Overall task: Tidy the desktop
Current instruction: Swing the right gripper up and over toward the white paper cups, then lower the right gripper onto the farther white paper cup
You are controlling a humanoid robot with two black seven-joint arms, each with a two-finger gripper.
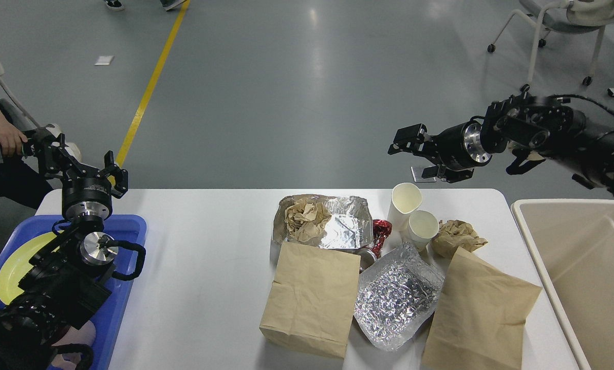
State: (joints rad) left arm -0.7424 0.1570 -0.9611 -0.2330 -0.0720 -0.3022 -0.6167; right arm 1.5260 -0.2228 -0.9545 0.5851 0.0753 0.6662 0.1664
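Plainly, the desk is a wide white top with rounded corners and a smooth matte face, filling the near half of the view and bare across its left-middle stretch. Its clutter sits right of centre: a foil tray holding a crumpled brown paper wad, a flat brown paper bag just near of it, a crinkled foil sheet to the right, and a second brown bag at the near right. Two white paper cups stand touching each other at the far edge, with a red wrapper to their left and another paper wad to their right.

A blue tray with a yellow plate lies at the left edge, and a beige bin stands just beside the right edge.

The left end effector is raised over the far end of the blue tray, fingers spread apart and empty. The right end effector hangs above the far edge, over the cups without touching them, its fingers apart and holding nothing.
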